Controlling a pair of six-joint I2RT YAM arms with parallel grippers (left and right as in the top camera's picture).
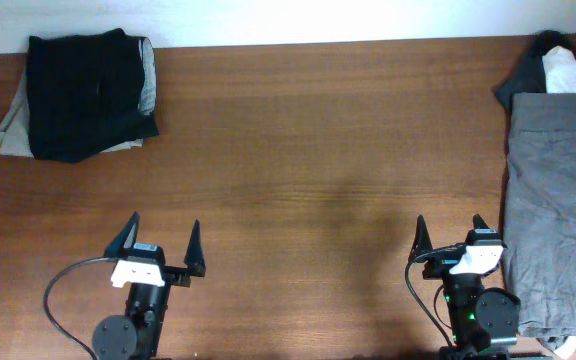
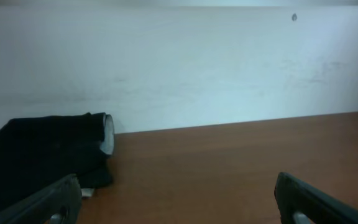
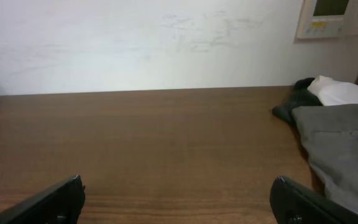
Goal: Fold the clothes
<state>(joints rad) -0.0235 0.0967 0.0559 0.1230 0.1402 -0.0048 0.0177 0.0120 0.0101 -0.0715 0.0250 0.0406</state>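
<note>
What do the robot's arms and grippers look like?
Both alike: the left gripper and right gripper have black, pointed fingers on a white block, black round-jointed arms behind, each trailing a black cable. The right shows a small green light.

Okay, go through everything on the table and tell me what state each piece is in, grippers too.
Black garment: folded, top of a stack.
Khaki garment: under the black, edges showing.
Grey garment: spread flat, unfolded.
White garment: crumpled.
Left gripper: open, empty.
Right gripper: open, empty.
</note>
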